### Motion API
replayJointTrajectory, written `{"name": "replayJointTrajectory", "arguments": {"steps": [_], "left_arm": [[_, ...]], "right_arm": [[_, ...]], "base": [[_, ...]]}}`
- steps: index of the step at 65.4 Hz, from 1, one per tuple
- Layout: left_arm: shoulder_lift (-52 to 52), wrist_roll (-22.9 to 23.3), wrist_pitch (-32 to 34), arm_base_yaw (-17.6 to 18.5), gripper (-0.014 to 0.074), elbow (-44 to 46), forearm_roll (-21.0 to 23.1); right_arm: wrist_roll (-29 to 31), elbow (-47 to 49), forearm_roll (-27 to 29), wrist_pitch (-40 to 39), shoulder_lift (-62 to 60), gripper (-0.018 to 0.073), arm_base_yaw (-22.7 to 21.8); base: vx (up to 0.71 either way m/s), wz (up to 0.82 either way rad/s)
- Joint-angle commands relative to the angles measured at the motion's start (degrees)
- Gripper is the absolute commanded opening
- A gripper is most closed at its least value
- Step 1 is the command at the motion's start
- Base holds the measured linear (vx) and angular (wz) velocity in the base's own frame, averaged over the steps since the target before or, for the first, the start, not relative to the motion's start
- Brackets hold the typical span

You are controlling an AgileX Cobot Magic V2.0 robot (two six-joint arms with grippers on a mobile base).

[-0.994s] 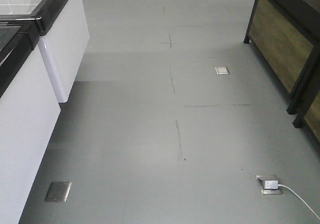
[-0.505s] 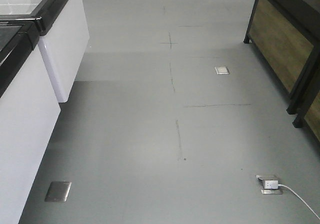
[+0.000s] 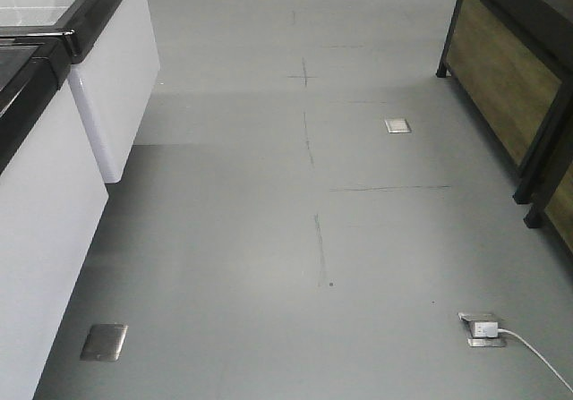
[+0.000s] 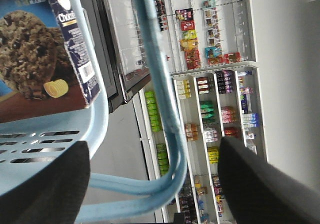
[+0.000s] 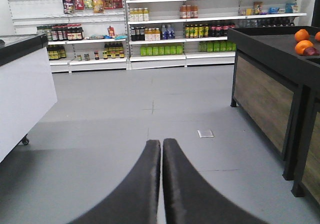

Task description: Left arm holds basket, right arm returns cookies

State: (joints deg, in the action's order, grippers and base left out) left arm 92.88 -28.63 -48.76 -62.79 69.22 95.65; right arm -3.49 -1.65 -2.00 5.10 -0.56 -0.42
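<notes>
Left wrist view: my left end effector stands open, its two dark fingers set wide apart at the lower corners of the frame. The two thin handles of the light blue basket pass between them; I cannot tell whether a handle bears on either finger. The cookies, a dark blue box picturing a chocolate-chip biscuit, lie inside the basket at the upper left of the frame, against its slotted wall. Stocked store shelves fill the background.

Right wrist view: my right end effector is closed, finger pressed against finger, with nothing between them. It hangs over the grey floor. A white cabinet stands at the left edge. A dark wood-panelled stand at the right edge carries oranges at the upper right. Rows of bottles line the far wall.

Front-facing view: grey floor, with a floor socket and white plug at the lower right and two metal floor plates.
</notes>
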Motion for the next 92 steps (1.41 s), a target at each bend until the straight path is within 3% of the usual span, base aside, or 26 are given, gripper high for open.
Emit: {"name": "replayJointTrajectory", "arguments": {"steps": [1,15,33,42,47,52,69,78,92], "left_arm": [[-0.7,-1.1,-2.7,0.0,0.0526,4.1,6.4],[2.3,0.3,-3.3,0.0,0.0526,9.7,6.4],[5.1,2.8,-3.0,0.0,0.0483,10.3,6.4],[5.8,2.5,-2.5,0.0,0.0329,10.3,6.4],[5.8,2.4,-1.6,0.0,0.0193,10.3,6.4],[5.8,2.4,-0.6,0.0,-0.0010,10.3,6.4],[5.7,2.5,-1.1,0.0,-0.0008,10.6,6.4],[5.7,1.9,-3.8,0.3,-0.0008,15.0,6.4],[5.2,1.9,-8.1,4.9,-0.0008,26.7,6.4]], "right_arm": [[0.3,-0.1,-0.6,-4.0,-0.7,-0.0004,-0.3],[0.3,-0.1,-0.6,-4.0,-0.7,-0.0004,-0.3],[0.3,-0.1,-0.6,-4.0,-0.7,-0.0004,-0.3],[0.3,-0.1,-0.6,-4.0,-0.7,-0.0004,-0.3],[0.3,-0.1,-0.6,-4.0,-0.7,-0.0004,-0.3],[0.3,-0.1,-0.6,-4.0,-0.7,-0.0004,-0.3],[0.3,-0.1,-0.6,-4.0,-0.7,-0.0004,-0.3],[0.3,-0.1,-0.6,-4.0,-0.7,-0.0004,-0.3],[0.3,-0.1,-0.6,-4.0,-0.7,-0.0004,-0.3]], "base": [[0.00,0.00],[0.00,0.00],[0.00,0.00],[0.00,0.00],[0.00,0.00],[0.00,0.00],[0.00,0.00],[0.00,0.00],[0.00,0.00]]}}
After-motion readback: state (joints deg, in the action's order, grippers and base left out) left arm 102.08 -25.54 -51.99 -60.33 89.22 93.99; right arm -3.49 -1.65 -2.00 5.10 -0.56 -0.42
